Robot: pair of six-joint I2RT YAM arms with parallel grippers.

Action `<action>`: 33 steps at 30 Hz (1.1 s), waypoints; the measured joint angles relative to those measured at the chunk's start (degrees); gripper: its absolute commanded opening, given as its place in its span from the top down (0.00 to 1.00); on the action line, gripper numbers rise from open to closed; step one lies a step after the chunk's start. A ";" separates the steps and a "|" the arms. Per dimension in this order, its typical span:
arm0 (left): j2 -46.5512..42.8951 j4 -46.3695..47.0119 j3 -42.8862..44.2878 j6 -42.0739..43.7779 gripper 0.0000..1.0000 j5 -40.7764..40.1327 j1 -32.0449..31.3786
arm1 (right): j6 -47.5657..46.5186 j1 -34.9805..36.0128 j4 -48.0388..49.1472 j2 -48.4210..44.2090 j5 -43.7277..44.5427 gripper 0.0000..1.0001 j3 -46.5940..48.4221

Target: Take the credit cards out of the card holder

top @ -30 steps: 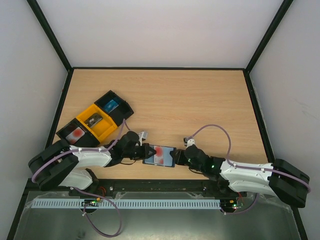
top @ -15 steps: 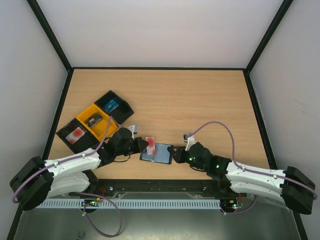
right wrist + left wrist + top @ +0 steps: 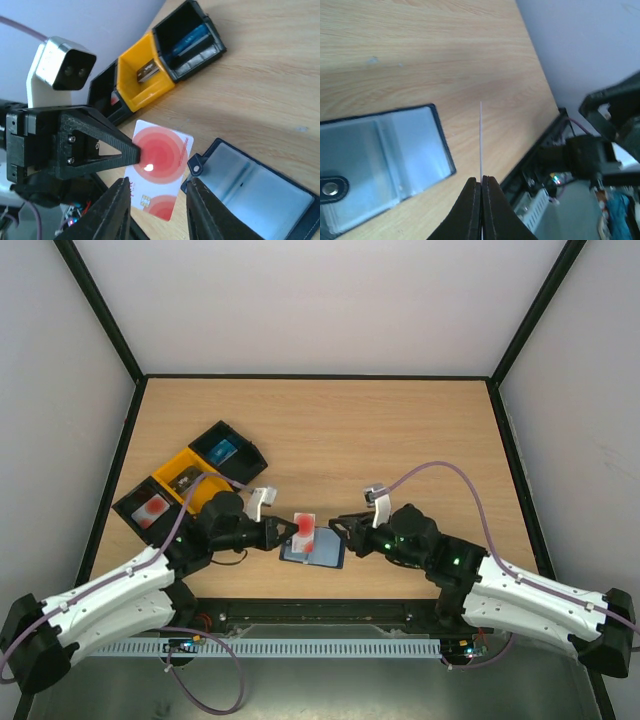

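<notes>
Card holder (image 3: 325,554) lies open and flat on the table (image 3: 400,440), just below and between the left gripper (image 3: 287,533) and the right gripper (image 3: 160,186). It has a navy rim, two glossy pale-blue panels and a snap tab (image 3: 197,164). Credit card (image 3: 162,167), white with pinkish-red rings, is pinched at one edge in the left gripper's closed fingers beside that tab, facing the right gripper, whose jaws stand partly apart, holding nothing.
</notes>
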 measured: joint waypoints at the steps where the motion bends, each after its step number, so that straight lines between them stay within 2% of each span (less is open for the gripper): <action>1: -1.42 -0.70 -0.02 0.85 0.97 2.16 -0.02 | -0.66 0.00 -0.87 -0.04 -0.74 0.61 1.09; 3: -2.62 -0.76 -0.13 1.46 0.97 4.76 -0.02 | -1.79 0.00 -2.73 -0.13 -2.36 0.54 2.32; 6: -3.98 1.36 -1.40 1.70 0.97 10.16 -0.02 | -3.80 0.00 -5.57 0.33 -4.13 0.50 2.54; 12: -1.70 6.80 -3.41 1.16 0.97 19.65 -0.02 | -5.57 0.00 -7.26 3.80 -8.96 0.54 3.91; 19: -1.92 10.45 -4.39 0.33 0.97 24.46 -0.02 | -6.19 0.00 -5.88 5.44 -14.78 0.59 5.14; 21: -2.34 11.06 -4.66 0.31 0.97 25.05 -0.02 | -6.27 0.00 -5.29 5.70 -15.89 0.65 5.11; 25: -2.67 11.37 -4.74 0.35 0.97 25.68 -0.02 | -6.71 0.00 -4.76 6.75 -17.86 0.96 5.05; 27: -2.71 10.93 -4.85 0.39 0.97 25.75 -0.02 | -6.54 -0.15 -4.59 6.73 -18.38 0.98 4.92; 28: -2.69 10.56 -5.05 0.42 0.94 25.49 0.17 | -6.47 -0.24 -4.22 6.60 -18.69 0.98 4.90; 31: -3.08 9.11 -4.83 0.17 0.61 23.71 0.42 | -5.86 -0.26 -2.95 6.36 -19.26 0.98 4.42; 33: -3.56 7.06 -4.35 -0.17 0.46 21.51 1.03 | -4.46 -0.24 0.35 5.86 -19.74 0.98 3.23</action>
